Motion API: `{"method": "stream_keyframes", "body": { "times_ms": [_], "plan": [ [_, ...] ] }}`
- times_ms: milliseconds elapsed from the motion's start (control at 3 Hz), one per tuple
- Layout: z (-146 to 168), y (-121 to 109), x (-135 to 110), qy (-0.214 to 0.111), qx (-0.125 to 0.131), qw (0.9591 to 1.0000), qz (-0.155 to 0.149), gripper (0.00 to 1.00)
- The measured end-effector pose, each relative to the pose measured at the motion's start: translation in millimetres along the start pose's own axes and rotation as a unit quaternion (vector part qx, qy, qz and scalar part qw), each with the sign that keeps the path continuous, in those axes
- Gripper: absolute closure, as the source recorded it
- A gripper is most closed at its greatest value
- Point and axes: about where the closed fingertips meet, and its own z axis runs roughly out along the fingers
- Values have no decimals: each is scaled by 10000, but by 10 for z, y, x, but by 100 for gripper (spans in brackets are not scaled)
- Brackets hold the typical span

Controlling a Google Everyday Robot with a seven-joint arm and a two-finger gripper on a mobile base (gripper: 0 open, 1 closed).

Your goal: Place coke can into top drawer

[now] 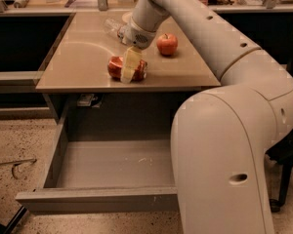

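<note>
The coke can point(115, 66) lies on its side near the front edge of the tan tabletop point(73, 62), red with a dented body. My gripper point(128, 70) reaches down from the arm right at the can, straddling its middle and covering part of it. The can rests on the table. The top drawer point(97, 199) stands pulled out below the tabletop, with its grey floor bare.
A red apple point(167, 44) sits on the table just right of the gripper. A clear plastic bottle point(112, 27) lies behind the gripper. My arm's large white body point(224, 169) fills the right side and overlaps the drawer's right end. A dark shelf stands at the left.
</note>
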Motion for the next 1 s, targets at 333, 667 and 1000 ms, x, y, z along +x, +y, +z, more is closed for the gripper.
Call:
{"method": "stream_keyframes", "body": {
  "times_ms": [333,667,1000],
  "plan": [
    [-43,-18,60,613,278,9952,707,0],
    [-112,52,118,1283,485,9801,1435,0],
    [-77,41,119,1277,544,9732,1833,0]
  ]
}}
